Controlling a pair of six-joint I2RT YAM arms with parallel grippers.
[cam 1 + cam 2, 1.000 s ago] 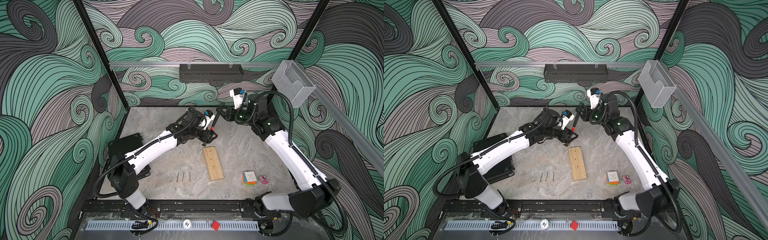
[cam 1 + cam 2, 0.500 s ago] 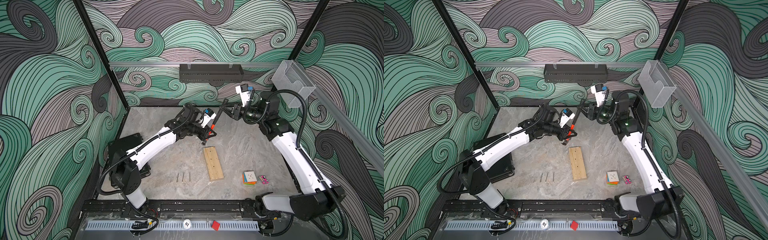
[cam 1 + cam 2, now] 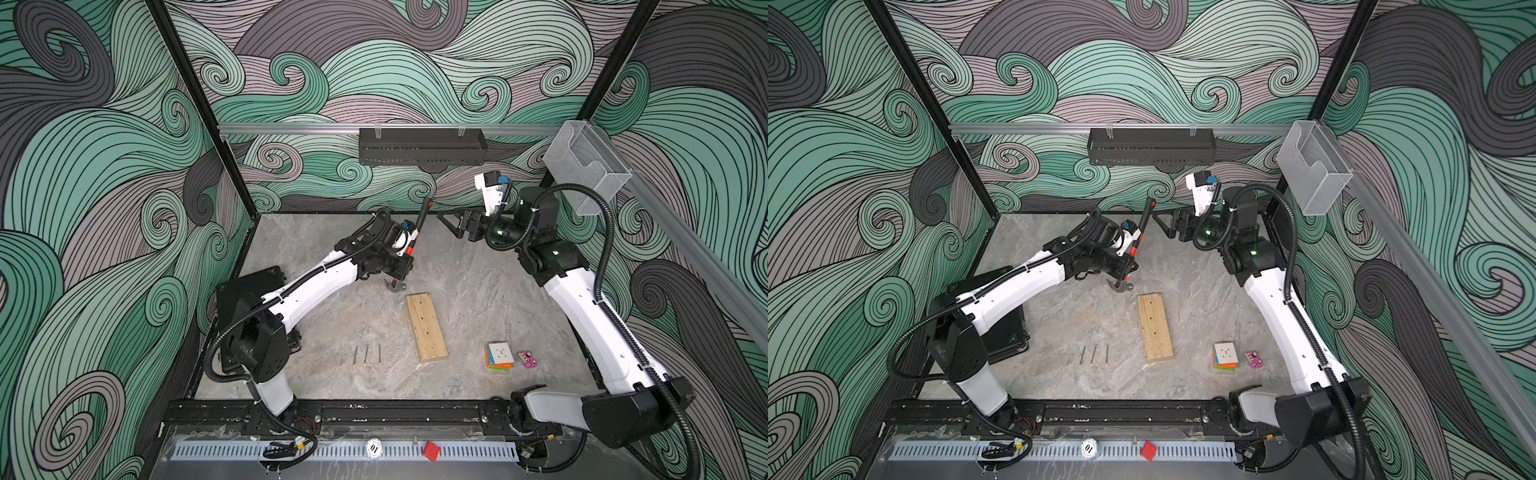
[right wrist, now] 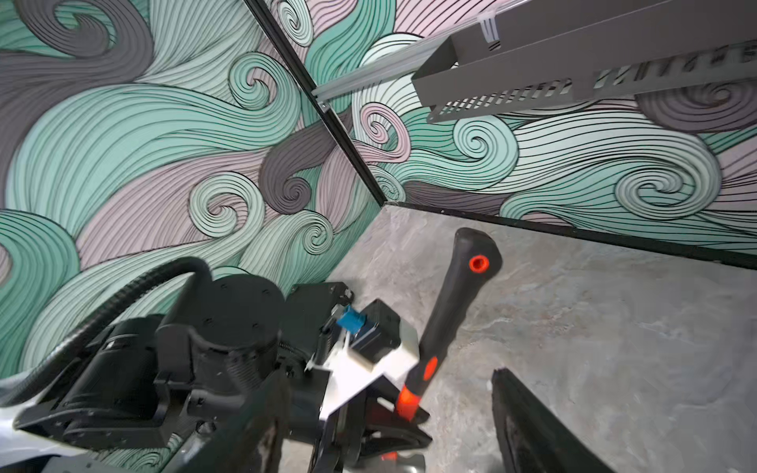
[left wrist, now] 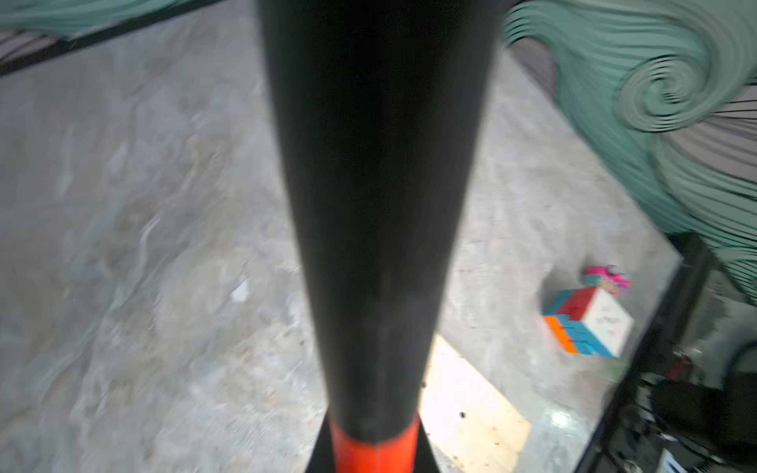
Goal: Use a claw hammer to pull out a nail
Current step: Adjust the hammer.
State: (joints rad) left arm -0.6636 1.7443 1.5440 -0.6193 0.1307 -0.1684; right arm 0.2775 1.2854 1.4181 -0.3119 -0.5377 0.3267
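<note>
The claw hammer [image 3: 422, 218] is held almost upright in my left gripper over the far middle of the bench [image 3: 478, 291], with a narrow gap separating its handle from the wide-spread right pincer [image 3: 449, 224]. The wooden block [image 3: 427, 326] occupies the centre, with three nails [image 3: 366, 354] left of it. Between block and cube [image 3: 498, 355] the bench is bare; the far left corner seems bare too.

My desk [image 3: 478, 282] carries a wooden plank [image 3: 427, 327], lying flat near the centre. To my right, a colour puzzle cube [image 3: 498, 355] stands with a small pink toy [image 3: 527, 359] just beside it. A black slotted tray [image 3: 422, 147] hangs on the back wall rail. A clear plastic bin [image 3: 586, 166] hangs on the right wall rail. A red square [image 3: 431, 451] lies at the front edge.
</note>
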